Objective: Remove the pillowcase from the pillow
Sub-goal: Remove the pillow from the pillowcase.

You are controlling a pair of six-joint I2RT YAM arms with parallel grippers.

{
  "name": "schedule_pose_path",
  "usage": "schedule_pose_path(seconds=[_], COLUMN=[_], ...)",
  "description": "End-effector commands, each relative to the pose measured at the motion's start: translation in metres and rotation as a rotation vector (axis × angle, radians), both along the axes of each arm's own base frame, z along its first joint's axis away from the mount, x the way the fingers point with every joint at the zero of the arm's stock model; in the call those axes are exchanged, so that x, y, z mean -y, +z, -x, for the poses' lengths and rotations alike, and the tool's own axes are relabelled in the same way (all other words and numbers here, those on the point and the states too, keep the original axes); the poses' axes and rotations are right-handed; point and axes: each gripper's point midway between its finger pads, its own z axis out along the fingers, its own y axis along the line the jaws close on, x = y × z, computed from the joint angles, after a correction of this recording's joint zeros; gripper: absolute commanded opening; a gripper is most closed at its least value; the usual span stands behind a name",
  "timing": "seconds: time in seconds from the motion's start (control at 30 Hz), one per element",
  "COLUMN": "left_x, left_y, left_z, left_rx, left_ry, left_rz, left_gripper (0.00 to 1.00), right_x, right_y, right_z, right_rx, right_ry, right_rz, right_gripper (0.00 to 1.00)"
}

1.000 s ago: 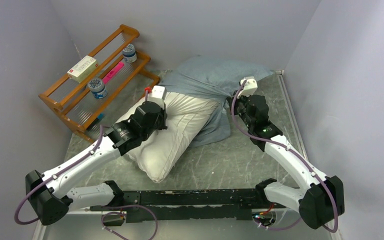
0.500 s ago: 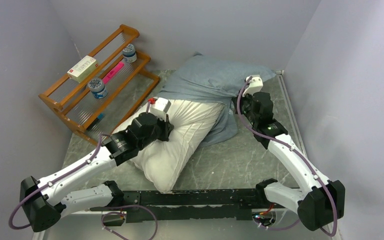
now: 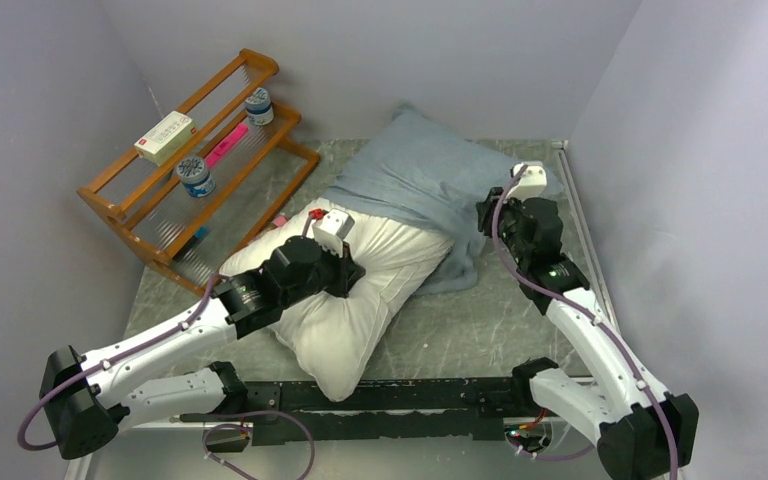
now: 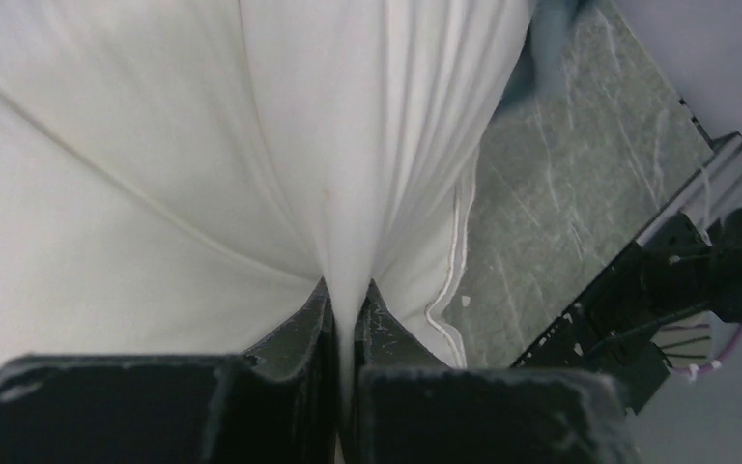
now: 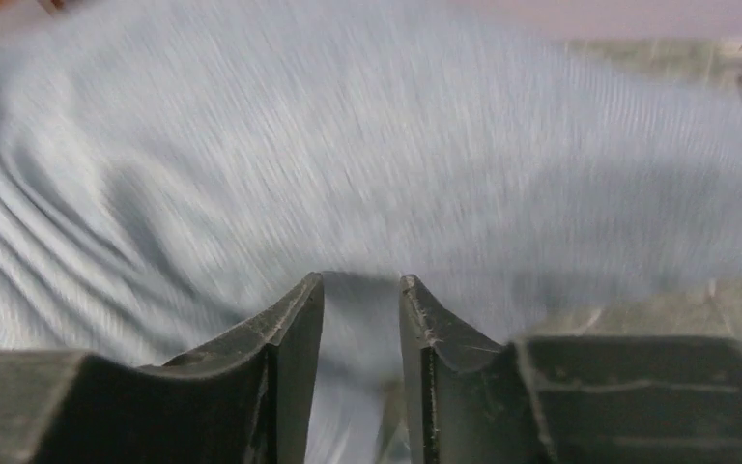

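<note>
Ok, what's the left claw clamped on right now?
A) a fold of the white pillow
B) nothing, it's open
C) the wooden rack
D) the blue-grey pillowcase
A: in the left wrist view the left claw has its jaws closed on a pinched ridge of the white pillow, with creases fanning out from the grip.

Grey marbled table (image 3: 480, 330) carries white pillow (image 3: 345, 330) (far half inside blue-grey pillowcase (image 3: 410, 170)), wooden rack (image 3: 260, 165) far left

Pillowcase (image 3: 415, 175) hides the far end of the pillow (image 3: 370, 300); right wrist view blurred.
</note>
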Motion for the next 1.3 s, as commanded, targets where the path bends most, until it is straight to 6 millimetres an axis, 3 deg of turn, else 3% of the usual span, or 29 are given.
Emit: schedule_pose_path(seconds=[0.0, 0.2, 0.4, 0.77, 1.03, 1.27], left_x=[0.013, 0.020, 0.015, -0.010, -0.036, -0.066], left_y=[-0.013, 0.001, 0.013, 0.059, 0.087, 0.090], left_z=[0.040, 0.044, 0.031, -0.006, -0.047, -0.110], left_rx=[-0.142, -0.121, -0.091, 0.018, 0.079, 0.071], left_ry=[-0.152, -0.189, -0.173, -0.097, -0.002, 0.084], left_rz=[0.014, 0.086, 0.103, 0.072, 0.014, 0.027], left_gripper=[0.05, 0.12, 0.28, 0.68, 0.89, 0.96], right_x=[0.003, -0.021, -0.045, -0.069, -0.083, -0.095], right_y=[0.099, 0.117, 0.103, 0.091, 0.090, 0.093], right_z=[-0.003, 0.008, 0.005, 0.009, 0.014, 0.019], right_rx=[0.315, 0.370, 0.329, 0.291, 0.287, 0.297], right_ry=[0.007, 0.162, 0.289, 0.389, 0.430, 0.457], right_rz=[-0.065, -0.044, -0.034, 0.009, 0.030, 0.052], right_gripper=[0.41, 0.53, 0.59, 0.65, 0.68, 0.74])
